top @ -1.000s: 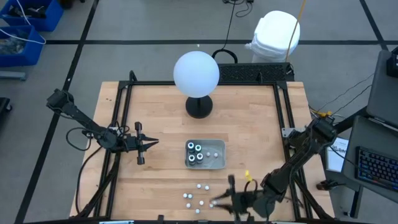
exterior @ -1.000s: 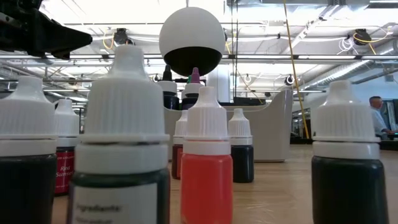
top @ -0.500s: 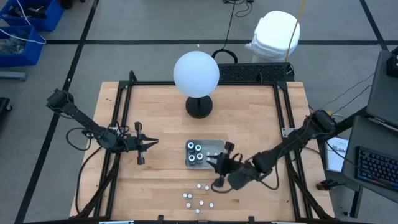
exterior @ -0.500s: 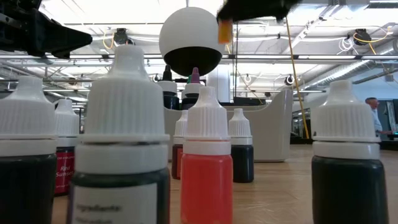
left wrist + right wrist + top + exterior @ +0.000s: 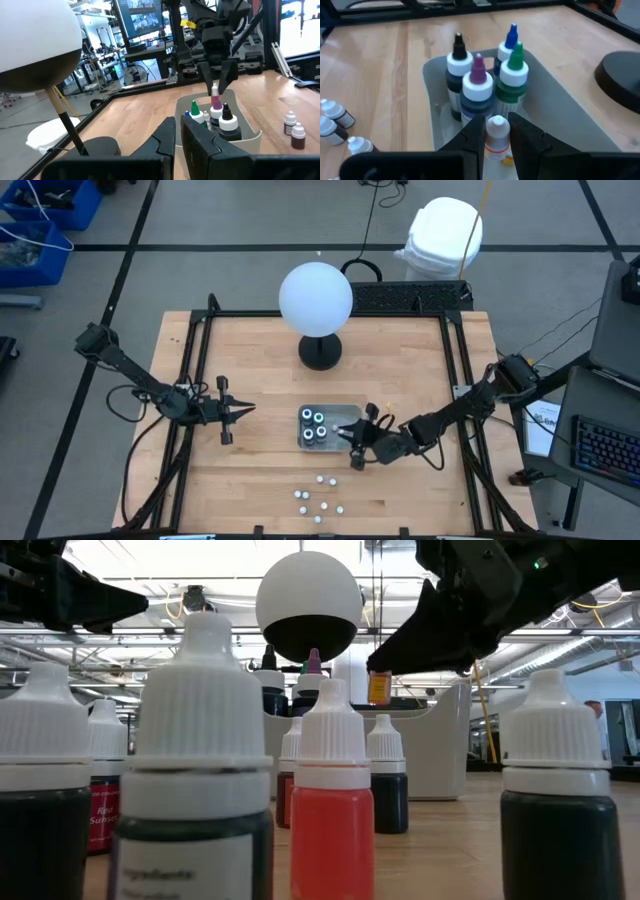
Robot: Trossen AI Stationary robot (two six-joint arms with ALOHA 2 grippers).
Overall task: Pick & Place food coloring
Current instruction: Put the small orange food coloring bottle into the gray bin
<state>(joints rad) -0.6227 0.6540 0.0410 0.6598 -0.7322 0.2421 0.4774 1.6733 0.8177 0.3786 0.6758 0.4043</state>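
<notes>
Since the earlier frame, your right gripper (image 5: 352,435) has travelled from the desk's near edge, by the loose bottles, up to the grey tray (image 5: 350,446). Its arm reaches low across the desk (image 5: 260,360) from the right side, forearm nearly level, wrist aimed at the tray's right half. Its jaws are closed on a small white-capped bottle (image 5: 497,136) with orange contents, held upright above the tray, just beside the four larger bottles (image 5: 482,82) standing inside it. Several more small bottles (image 5: 318,498) stand grouped on the desk nearer the front edge, well apart from the tray. Your left gripper (image 5: 243,409) waits left of the tray, arm extended level, jaws pressed together and holding nothing. Behind the tray stands the white globe (image 5: 315,298).
</notes>
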